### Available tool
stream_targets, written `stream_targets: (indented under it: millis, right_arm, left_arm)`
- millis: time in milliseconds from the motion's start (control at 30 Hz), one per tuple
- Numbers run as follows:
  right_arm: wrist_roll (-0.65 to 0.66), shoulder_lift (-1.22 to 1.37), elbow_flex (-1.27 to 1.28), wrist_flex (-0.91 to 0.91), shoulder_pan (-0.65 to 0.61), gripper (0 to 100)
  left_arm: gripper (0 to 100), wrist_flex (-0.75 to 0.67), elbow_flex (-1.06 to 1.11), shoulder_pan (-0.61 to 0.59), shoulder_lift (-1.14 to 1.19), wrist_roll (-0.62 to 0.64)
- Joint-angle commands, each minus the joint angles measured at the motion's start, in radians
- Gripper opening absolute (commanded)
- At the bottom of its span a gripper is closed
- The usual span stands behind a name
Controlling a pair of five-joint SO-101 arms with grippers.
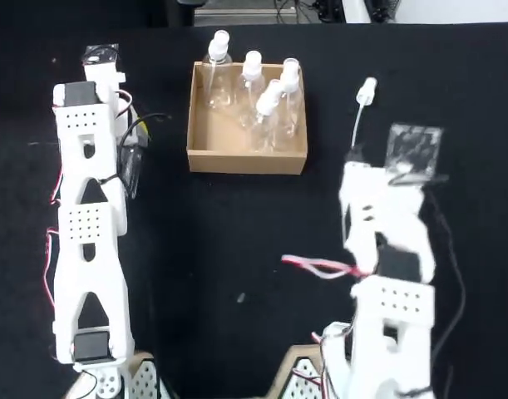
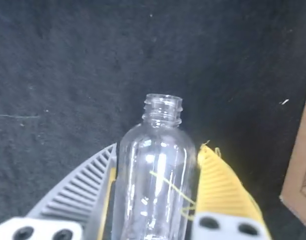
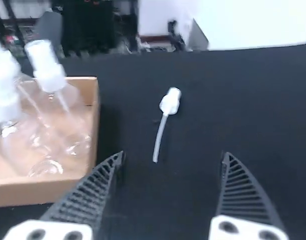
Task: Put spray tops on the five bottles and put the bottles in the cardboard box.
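Four clear plastic bottles with white spray tops fitted (image 1: 262,108) are held upright or leaning inside the open brown cardboard box (image 1: 245,162). One uncapped clear plastic bottle (image 2: 155,170), threaded neck bare, is clamped in the left gripper (image 2: 159,147). One loose white spray top with dip tube (image 3: 165,115) is laid flat, apart from the box.

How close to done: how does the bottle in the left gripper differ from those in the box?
The held bottle has a bare open neck; the boxed bottles wear white spray tops. The held bottle is clamped in the left gripper, outside the cardboard box; the boxed bottles sit inside it. All are clear.
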Motion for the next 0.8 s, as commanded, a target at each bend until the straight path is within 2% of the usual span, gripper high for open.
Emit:
stream_targets:
  millis: [0, 400, 567, 767]
  right_arm:
    - [-0.014, 0.211, -0.283, 0.112, 0.066, 25.0]
    - [-0.015, 1.032, -1.064, 0.173, 0.078, 26.0]
    - [-0.008, 1.323, -1.339, 0.184, 0.061, 34.3]
    - [-0.015, 1.659, -1.742, 0.229, 0.008, 34.5]
  left_arm:
    - [20, 0.012, 0.019, -0.021, -0.029, -0.092]
    - [20, 0.011, 0.312, -0.022, -0.25, -0.275]
    - [20, 0.009, 0.383, -0.019, -0.244, -0.324]
    - [20, 0.008, 0.383, -0.019, -0.207, -0.324]
